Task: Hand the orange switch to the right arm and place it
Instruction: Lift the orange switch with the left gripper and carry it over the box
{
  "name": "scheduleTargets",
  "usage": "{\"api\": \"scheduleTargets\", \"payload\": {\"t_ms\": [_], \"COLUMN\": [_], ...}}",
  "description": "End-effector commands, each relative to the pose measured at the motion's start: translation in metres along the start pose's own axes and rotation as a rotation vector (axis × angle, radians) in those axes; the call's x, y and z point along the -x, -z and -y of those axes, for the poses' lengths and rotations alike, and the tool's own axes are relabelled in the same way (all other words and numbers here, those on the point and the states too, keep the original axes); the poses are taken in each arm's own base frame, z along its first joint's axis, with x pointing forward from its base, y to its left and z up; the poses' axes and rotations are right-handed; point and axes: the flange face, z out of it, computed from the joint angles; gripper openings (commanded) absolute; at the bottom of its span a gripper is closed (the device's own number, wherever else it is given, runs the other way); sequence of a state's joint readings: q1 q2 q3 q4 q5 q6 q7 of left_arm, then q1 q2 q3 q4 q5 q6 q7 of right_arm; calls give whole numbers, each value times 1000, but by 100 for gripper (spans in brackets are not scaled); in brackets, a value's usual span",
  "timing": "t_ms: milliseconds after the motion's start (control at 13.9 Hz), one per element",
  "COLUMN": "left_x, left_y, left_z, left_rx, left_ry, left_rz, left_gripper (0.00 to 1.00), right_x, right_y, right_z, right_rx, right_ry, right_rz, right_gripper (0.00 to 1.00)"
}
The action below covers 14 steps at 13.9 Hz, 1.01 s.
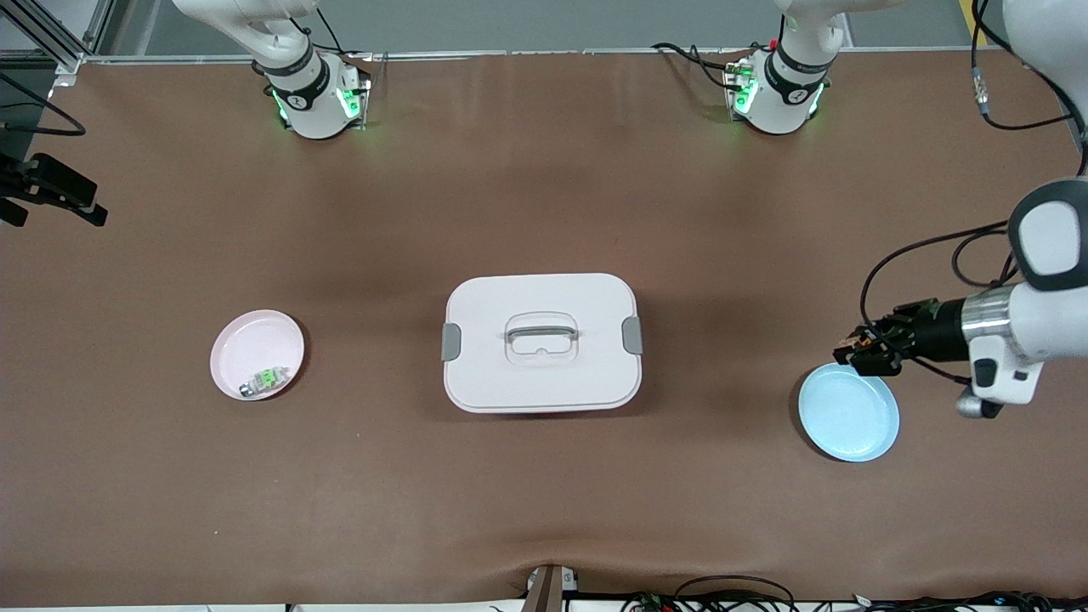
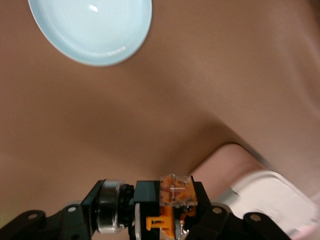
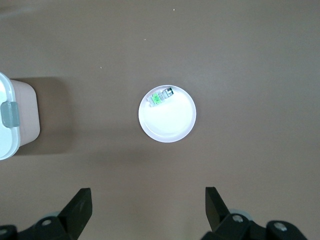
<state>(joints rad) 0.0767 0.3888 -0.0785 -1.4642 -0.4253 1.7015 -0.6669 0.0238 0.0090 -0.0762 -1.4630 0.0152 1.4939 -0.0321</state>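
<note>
While the left claw is clamped on the orange switch, it hangs well above the brown surface at the left arm's end, over the rim of the blue plate. The switch sits crosswise between the fingers, its orange body facing outward and its black barrel with the silver ring to one side.

The right claw waits high over the pink plate at the right arm's end, fingers spread wide and holding nothing. A small green-and-silver part lies on that plate's near edge. A white lidded box stands between the two plates, mid-surface.

Judgement: the step in hand is carrying the switch toward a handover. To do it well, the left arm should lift the switch clear of the box lid and present a free end, probably the barrel, so the right claw can close on a part the left fingers do not cover. The left grip should loosen only once the right claw is firmly shut. Any tilt in the grip risks a dropped part.
</note>
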Motion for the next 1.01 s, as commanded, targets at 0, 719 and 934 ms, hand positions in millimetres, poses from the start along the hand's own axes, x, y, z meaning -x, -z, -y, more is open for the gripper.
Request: {"api": "scheduleTargets", "payload": {"t_ms": [0,719,934], "left_x": [44,159,196], "left_y": [15,-7,-25], "left_z": [-23,-129,-160], "left_rx": [94,284,328], "left_ry": [93,372,426], "left_rz": [78,194,191], "left_gripper": [26,26,26], "right_x": [-8,-61,-62], "right_y": [-13,-113,-116], "right_z": [-15,-28,-11], "right_rx": [-5,-32,-54], "right_ry": [-18,-48,-24], "right_rz": [10,134,141], "right_gripper": [100,100,100]}}
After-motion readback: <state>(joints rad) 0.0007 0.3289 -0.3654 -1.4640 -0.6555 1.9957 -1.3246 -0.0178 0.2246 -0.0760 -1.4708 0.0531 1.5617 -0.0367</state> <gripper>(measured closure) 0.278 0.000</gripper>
